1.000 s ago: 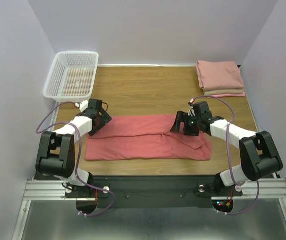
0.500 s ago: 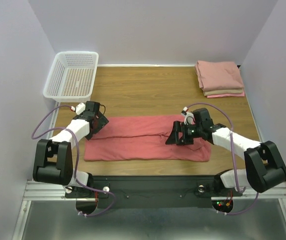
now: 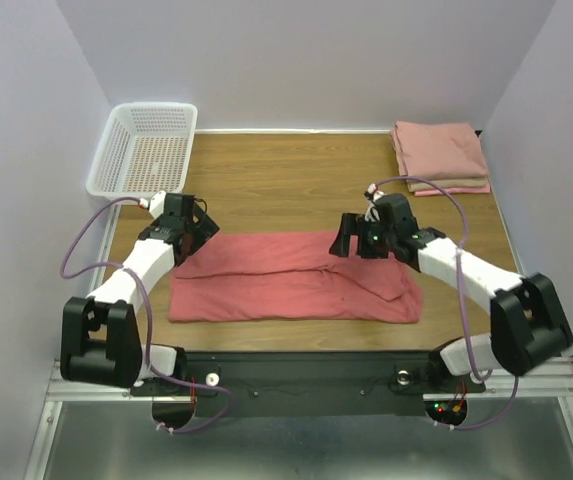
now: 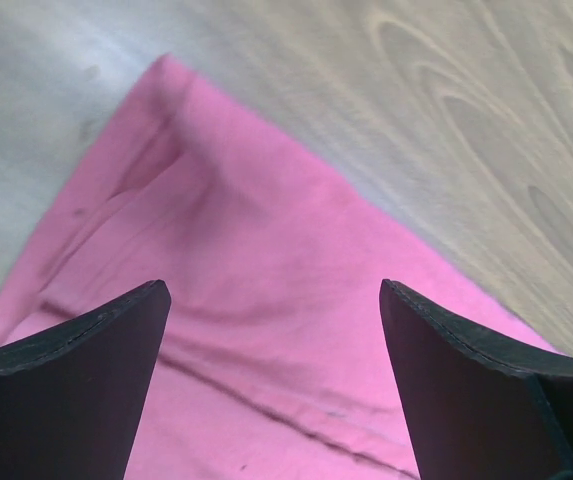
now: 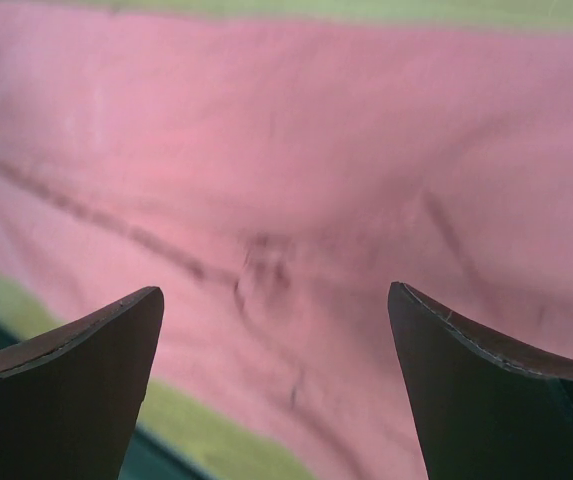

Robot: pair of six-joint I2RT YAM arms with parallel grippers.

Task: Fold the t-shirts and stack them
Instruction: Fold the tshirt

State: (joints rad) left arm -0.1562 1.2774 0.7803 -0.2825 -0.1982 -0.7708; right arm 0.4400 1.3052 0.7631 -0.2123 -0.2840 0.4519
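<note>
Near edge, 6 o'clock: metal rail (image 3: 86,378) carrying both arm bases.

Just past it, a coral-red t-shirt (image 3: 286,285) lies flat on the wooden worktop (image 3: 286,185). It is folded into a long band running 9 to 3 o'clock, with a crease line along its length.

Left arm (image 3: 138,268) reaches from its base toward 1 o'clock, forearm low, with a purple cable (image 3: 78,252) looping beside it. Left gripper (image 3: 188,232) sits over the band's far left corner. In the wrist view the left gripper (image 4: 271,292) has its jaws spread wide with nothing between them, the shirt corner and bare wood below.

Right arm (image 3: 461,272) reaches toward 10 o'clock, elbow low at the right edge of the worktop. Right gripper (image 3: 354,240) is over the far edge of the band, right of middle. In the wrist view the right gripper (image 5: 274,292) is also spread wide and holds nothing, red cloth filling the view beneath.

Bare wood lies beyond the band, nothing between it and the far items.

Far, 10 o'clock: white lattice basket (image 3: 146,148) at the left corner, well apart from the shirt.

Far, 2 o'clock: stack of folded t-shirts (image 3: 441,150) at the right corner, salmon-pink on top, a beige edge showing under it.
</note>
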